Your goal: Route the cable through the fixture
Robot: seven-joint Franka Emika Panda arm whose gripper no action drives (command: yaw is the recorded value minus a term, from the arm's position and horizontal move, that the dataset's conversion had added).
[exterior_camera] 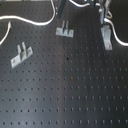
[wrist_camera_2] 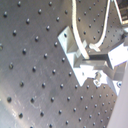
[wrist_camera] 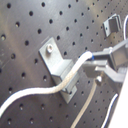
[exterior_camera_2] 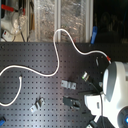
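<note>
Routing step in hand: cable [wrist_camera: 45, 92] pinched between gripper [wrist_camera: 95, 67] fingers right beside the fixture [wrist_camera: 59, 64], draped against its fork but seemingly not yet seated, so next likely needing a slight lowering into the slot.

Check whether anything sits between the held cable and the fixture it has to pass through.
Nothing visible does. In the first wrist view the gripper holds the cable right over the fixture, with no other object between them. The other bracket stands apart, farther along the perforated board.
</note>
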